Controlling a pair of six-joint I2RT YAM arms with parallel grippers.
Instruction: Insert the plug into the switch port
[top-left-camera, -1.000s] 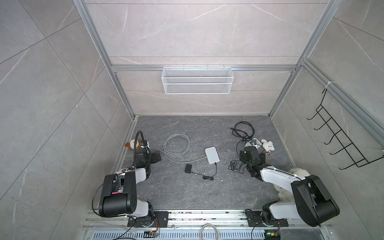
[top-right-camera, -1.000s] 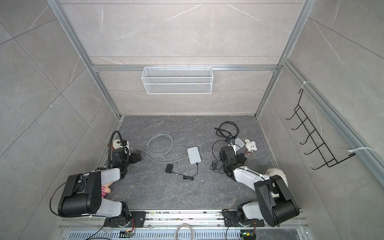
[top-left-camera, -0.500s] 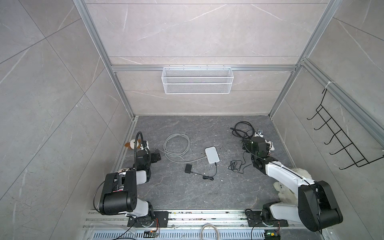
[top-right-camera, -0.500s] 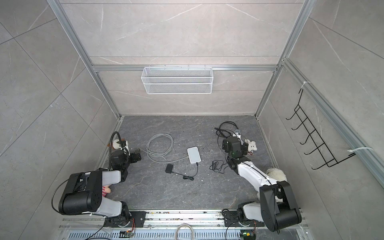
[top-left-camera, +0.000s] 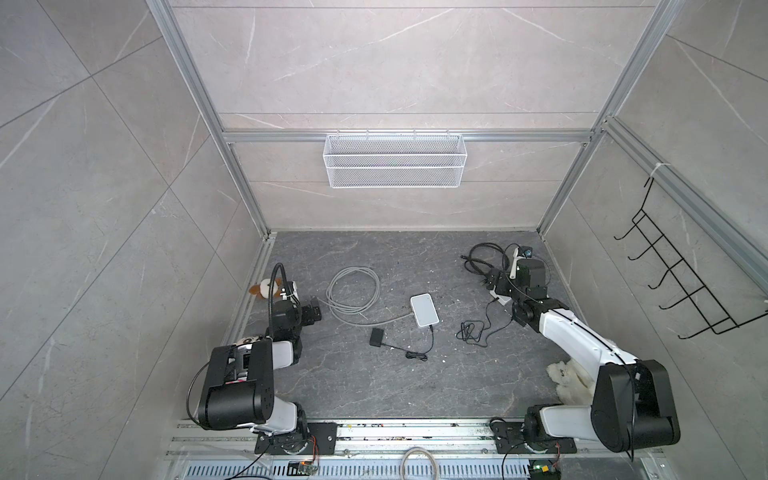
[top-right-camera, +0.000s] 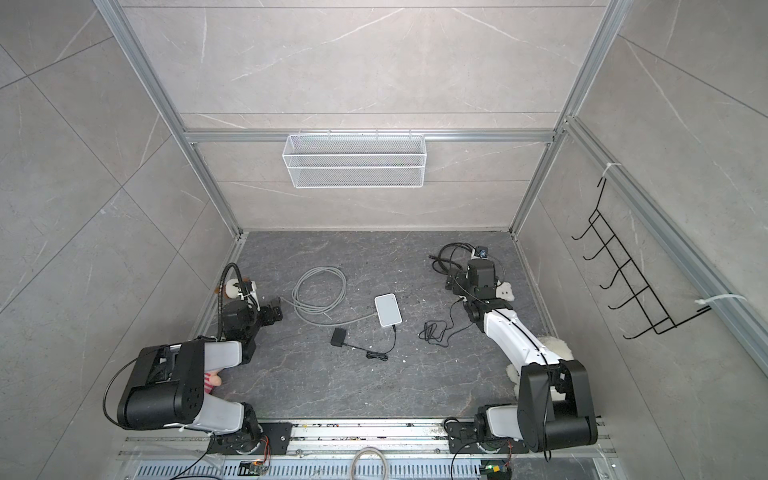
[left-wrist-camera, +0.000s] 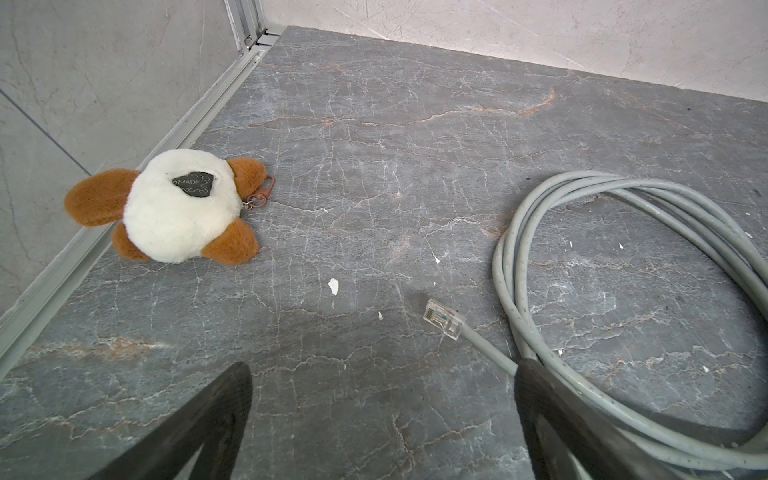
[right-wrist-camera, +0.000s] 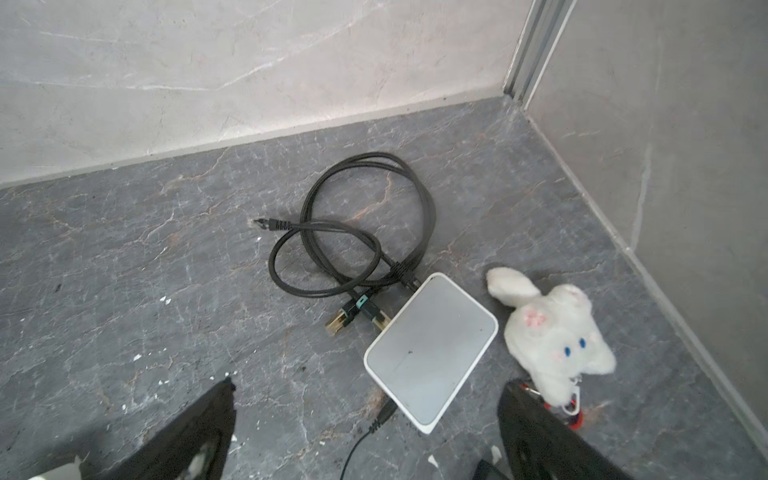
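- Left wrist view: left gripper (left-wrist-camera: 380, 374) spread wide and empty. Clear plug (left-wrist-camera: 442, 319) loose on the floor just ahead, at the free end of the coiled grey cable (left-wrist-camera: 623, 249). Risk: pinching cable instead of plug body, letting it twist at the port.
- Mid-floor in both top views: white switch (top-left-camera: 424, 309), with the grey cable running up to it. Risk: light box sliding away under the push unless braced, and stiff coil dragging the plug back.
- Right wrist view: right gripper (right-wrist-camera: 368, 388) likewise wide and empty above a second white box (right-wrist-camera: 432, 353). Gold-tipped plug (right-wrist-camera: 336, 326) loose just beside it. Picking the wrong pair looks like an easy mistake.
- Writing: "MADE" on the plush dog (left-wrist-camera: 178, 208) tag; nothing legible on either box.
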